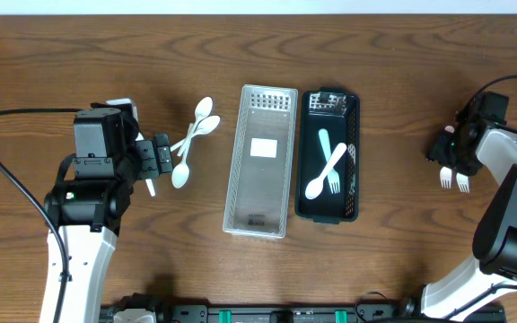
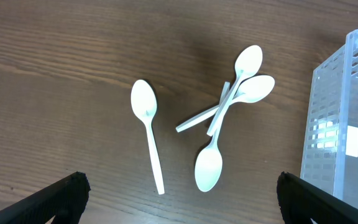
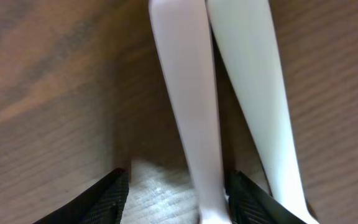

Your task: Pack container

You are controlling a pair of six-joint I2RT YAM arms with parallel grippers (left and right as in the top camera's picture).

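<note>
Black tray sits right of centre, a narrow gap from the clear bin on its left. One spoon and one fork lie crossed inside the tray, and the bin has no cutlery in it.

Stock looks split by arm reach: loose spoons on the table near the left arm, two forks near the right.

Left gripper hangs above the spoons, jaws spread wide, holding and touching nothing. Reads as a pre-pick hover.

Right gripper is down at table level, fingers part open and straddling one fork handle. The second handle lies just beside the other finger. A gap shows on one side of the handle, so I'd judge it not clamped yet. Risk: dragging both forks.
</note>
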